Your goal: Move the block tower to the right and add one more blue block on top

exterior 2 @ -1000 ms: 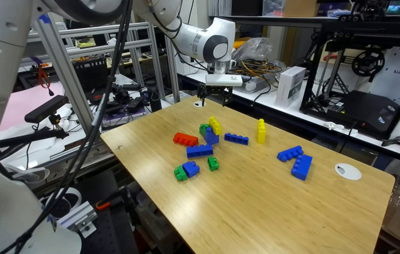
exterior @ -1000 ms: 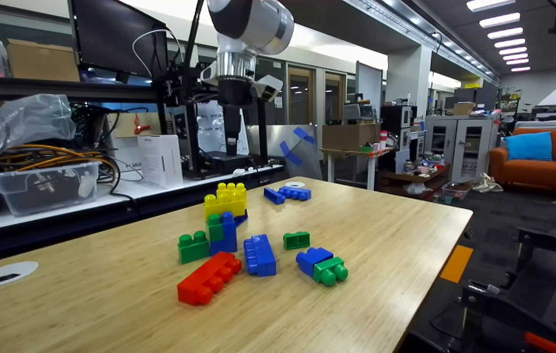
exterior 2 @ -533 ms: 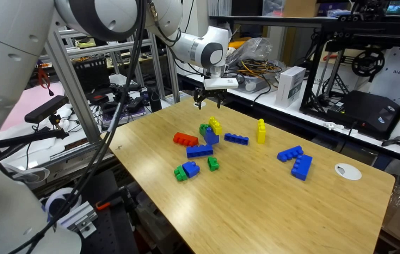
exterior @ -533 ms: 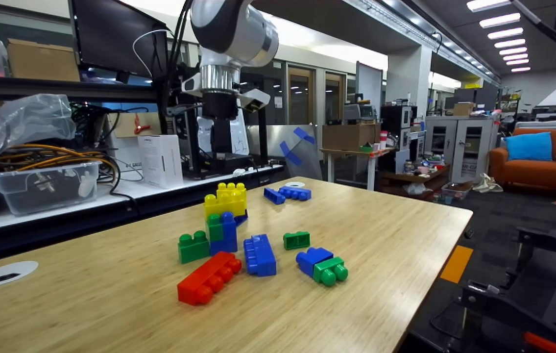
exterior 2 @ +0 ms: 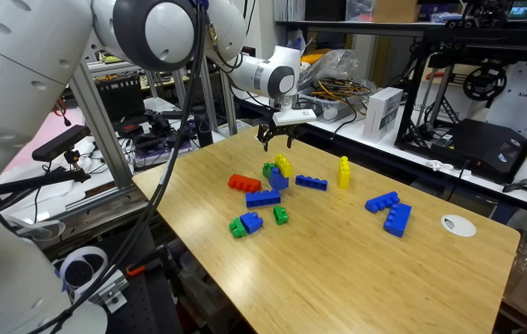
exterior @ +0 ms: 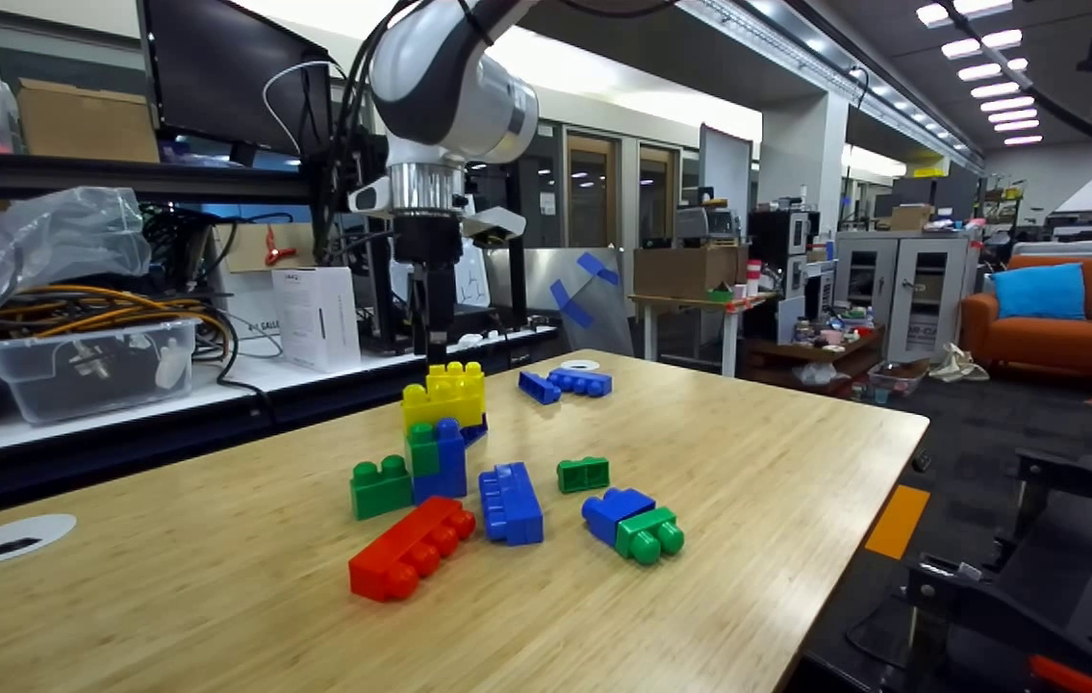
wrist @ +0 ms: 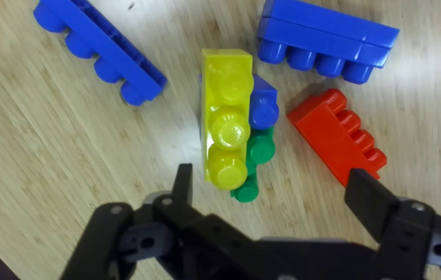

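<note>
The block tower, a yellow brick over blue with green beside it, stands on the table in both exterior views [exterior: 450, 470] [exterior 2: 283, 166] and mid-frame in the wrist view [wrist: 226, 112]. A small blue block lies against a small green brick in both exterior views [exterior: 613, 507] [exterior 2: 251, 222]; it is out of the wrist view. My gripper [exterior 2: 277, 146] is open and empty, pointing down above the table near the tower; it also shows side-on [exterior: 435, 337]. In the wrist view the tower lies beyond the fingertips [wrist: 271, 171], nearer the left finger.
A red brick [exterior 2: 244, 183] and a wide blue brick [exterior 2: 263, 198] lie close to the tower. Another wide blue brick [exterior 2: 311, 183] and a lone upright yellow brick [exterior 2: 344, 172] stand beyond. Two blue bricks [exterior 2: 397, 220] [exterior 2: 382, 201] lie near the far end. A small green brick [exterior 2: 281, 215] lies loose.
My gripper has come down toward the table and shifted slightly left in the first exterior view, most of it in the earlier half second. It stays open. The bricks have not moved.
</note>
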Robot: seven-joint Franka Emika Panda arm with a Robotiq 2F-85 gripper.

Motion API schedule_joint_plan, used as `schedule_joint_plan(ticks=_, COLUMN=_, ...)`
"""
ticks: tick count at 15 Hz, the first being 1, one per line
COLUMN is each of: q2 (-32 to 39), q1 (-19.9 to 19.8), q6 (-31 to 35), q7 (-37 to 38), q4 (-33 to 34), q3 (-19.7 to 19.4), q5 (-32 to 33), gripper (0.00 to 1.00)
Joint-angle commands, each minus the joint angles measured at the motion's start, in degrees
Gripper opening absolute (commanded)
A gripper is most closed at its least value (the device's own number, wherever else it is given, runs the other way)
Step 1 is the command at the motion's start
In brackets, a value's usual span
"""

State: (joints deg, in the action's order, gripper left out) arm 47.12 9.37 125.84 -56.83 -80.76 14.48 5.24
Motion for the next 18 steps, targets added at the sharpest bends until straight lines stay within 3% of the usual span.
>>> schedule_joint_plan(ticks=1, q2=2.24, q1=0.33, q6=-2.22, q7=-2.70, q4=3.46, q3=-0.08, q5=0.95, gripper=1.00)
schedule_joint_plan(ticks=7, q2=5.84, q1=1.30, q6=-5.30, q7=-0.51, q4=8.13, q3=-2.47, q5=2.68, gripper=1.00)
schedule_joint_plan(ticks=8, q2=4.57, q1=0.32, q6=-2.48, q7=-1.51, q4=5.15, q3=-1.40, q5=1.82, gripper=1.00)
schedule_joint_plan(ticks=18, q2=6.07, q1=1.07, q6=-4.32, q7=-0.82, q4=7.51, q3=-1.85, q5=1.92, gripper=1.00)
